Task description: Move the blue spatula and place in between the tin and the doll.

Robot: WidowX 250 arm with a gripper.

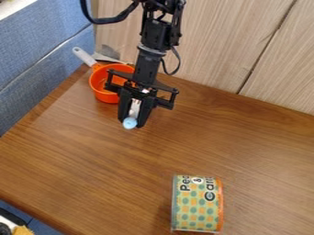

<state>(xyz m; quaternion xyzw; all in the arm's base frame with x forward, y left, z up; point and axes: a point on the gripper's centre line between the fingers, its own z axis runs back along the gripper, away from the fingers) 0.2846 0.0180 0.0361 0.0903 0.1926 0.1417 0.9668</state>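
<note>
Pale blue and rounded at its lower end, whitish above, the blue piece (129, 123) sits between the claw's 2 fingers, which pinch it; I take it for the spatula, though most of its shape is hidden. That puts it toward the upper left of the wooden table (184, 147), in front of the orange pot (105, 95). I count 1 blue piece, 1 black gripper (131, 122), 1 pot with 1 greyish handle (85, 56), and 1 patterned tin (197, 204) lying on its side nearer me.

smooth wooden table (116, 170), glossy plastic pan (105, 97)
</note>
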